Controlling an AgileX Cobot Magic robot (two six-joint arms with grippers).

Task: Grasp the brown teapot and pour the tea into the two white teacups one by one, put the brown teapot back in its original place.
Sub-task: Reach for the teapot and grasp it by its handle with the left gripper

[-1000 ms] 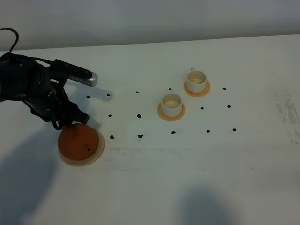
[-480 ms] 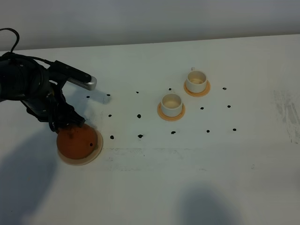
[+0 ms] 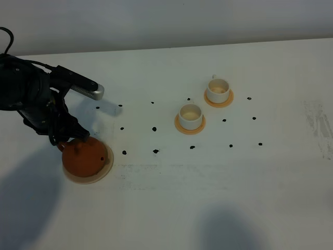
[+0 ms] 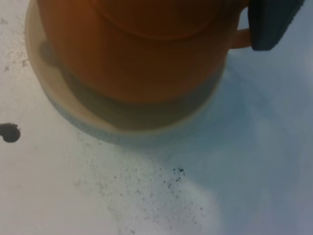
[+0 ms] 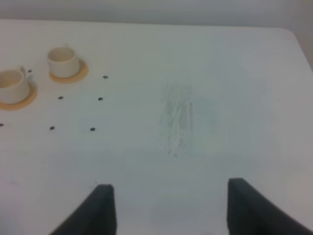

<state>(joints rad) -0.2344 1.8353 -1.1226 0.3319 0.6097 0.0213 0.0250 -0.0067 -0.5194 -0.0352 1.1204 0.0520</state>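
Observation:
The brown teapot (image 3: 84, 158) sits on its round beige coaster, the original place (image 3: 96, 176), at the table's left. My left gripper (image 3: 69, 142) reaches down over the pot's far-left side and is part open at its handle. In the left wrist view the teapot (image 4: 137, 54) fills the upper part of the frame on the coaster (image 4: 98, 129), with one dark fingertip (image 4: 271, 22) against the loop handle (image 4: 239, 39); the other finger is hidden. The two white teacups (image 3: 190, 114) (image 3: 218, 90) stand on orange-tan coasters, pale tan inside. My right gripper (image 5: 166, 210) hangs open, far from the cups (image 5: 63, 59) (image 5: 11, 85).
Small black marks (image 3: 155, 151) dot the white table between the teapot and the cups. A scuffed patch (image 3: 317, 125) lies at the right side, also seen as a scuffed patch (image 5: 178, 122) in front of the right gripper. The table's far edge (image 3: 208, 48) meets a grey wall.
My left arm and the teapot have shifted slightly left and back over the beige coaster, and the pot has turned a little. The cups and right gripper have not moved.

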